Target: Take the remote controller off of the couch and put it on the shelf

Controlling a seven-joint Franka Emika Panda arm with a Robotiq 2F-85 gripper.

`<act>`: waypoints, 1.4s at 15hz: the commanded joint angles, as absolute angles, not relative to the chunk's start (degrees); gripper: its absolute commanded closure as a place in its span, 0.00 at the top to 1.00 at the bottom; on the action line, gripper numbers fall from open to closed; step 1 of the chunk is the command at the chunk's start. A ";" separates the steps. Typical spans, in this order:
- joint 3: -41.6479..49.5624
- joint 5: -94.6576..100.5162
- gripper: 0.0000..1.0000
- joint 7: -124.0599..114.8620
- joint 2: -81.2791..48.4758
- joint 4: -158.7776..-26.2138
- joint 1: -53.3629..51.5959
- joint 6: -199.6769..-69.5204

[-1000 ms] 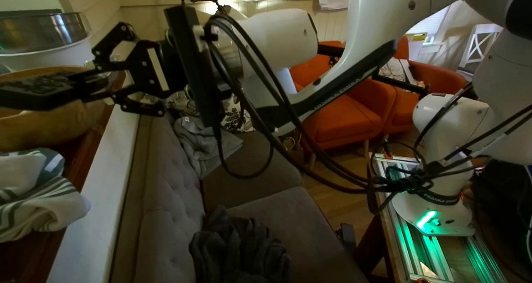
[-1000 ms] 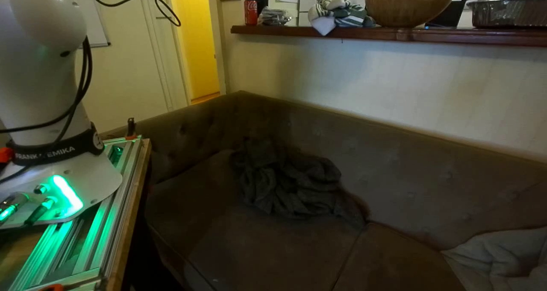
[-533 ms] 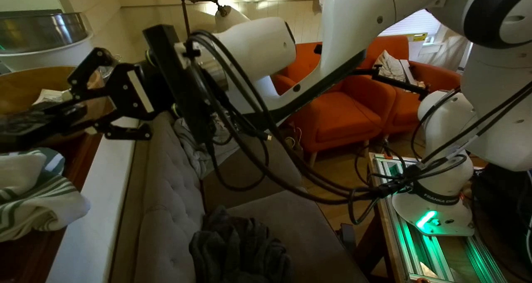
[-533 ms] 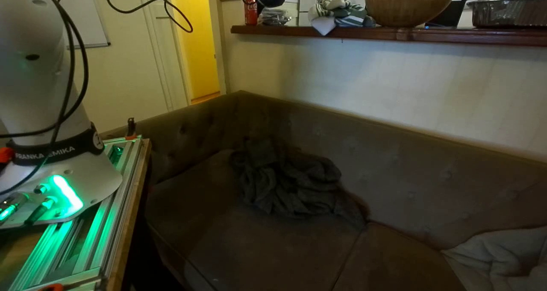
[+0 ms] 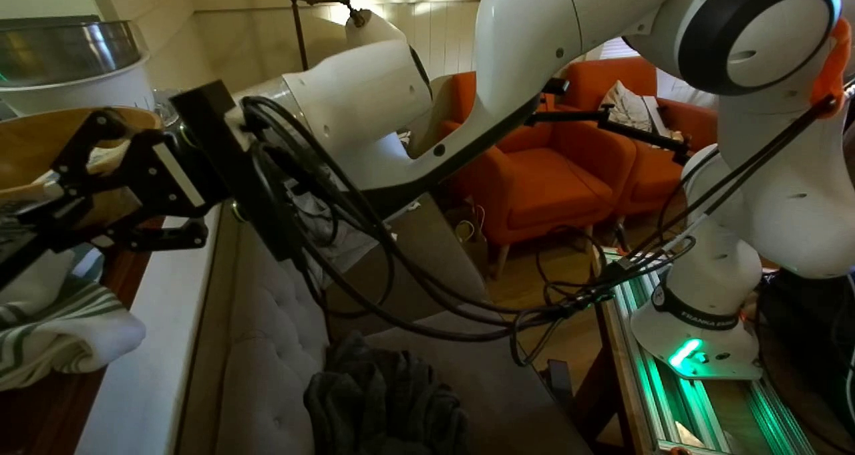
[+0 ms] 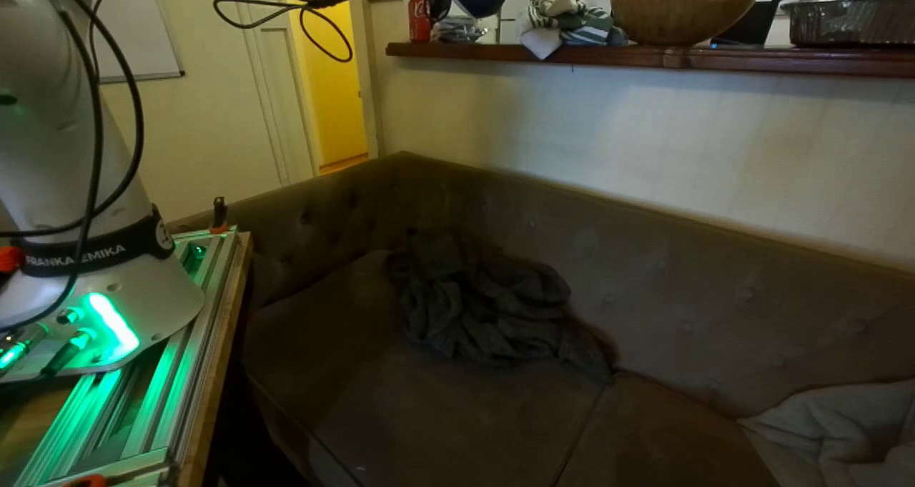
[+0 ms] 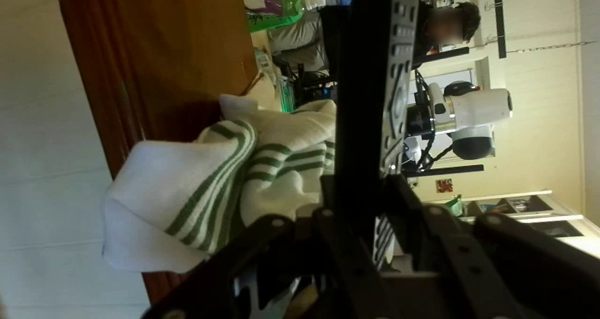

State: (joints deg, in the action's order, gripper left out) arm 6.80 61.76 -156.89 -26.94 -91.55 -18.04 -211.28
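1. My gripper [image 7: 363, 197] is clamped on the remote [image 7: 368, 85], its long axis running crosswise to the way the gripper points
2. The shelf [image 7: 187, 52] looks to be below the remote, a towel [image 7: 201, 197] on it, so I'd lower toward a bare stretch
3. In an exterior view I see the couch [image 6: 443, 419] and a blanket [image 6: 486, 305], absent from the wrist view, but can't make out the remote

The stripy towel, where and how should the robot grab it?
Maybe pinch the white flap, coming from over the couch, once the remote is put down: the flap sticks out past the edge of the shelf, while the rest lies bunched.
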 commanded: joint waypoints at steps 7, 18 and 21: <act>-1.76 73.22 0.07 -155.69 -32.78 -84.90 -14.00 -205.39; -5.91 88.50 0.07 -159.30 -40.61 -67.44 -12.13 -207.19; -6.66 90.32 0.07 -158.27 -41.70 -67.29 -12.16 -211.04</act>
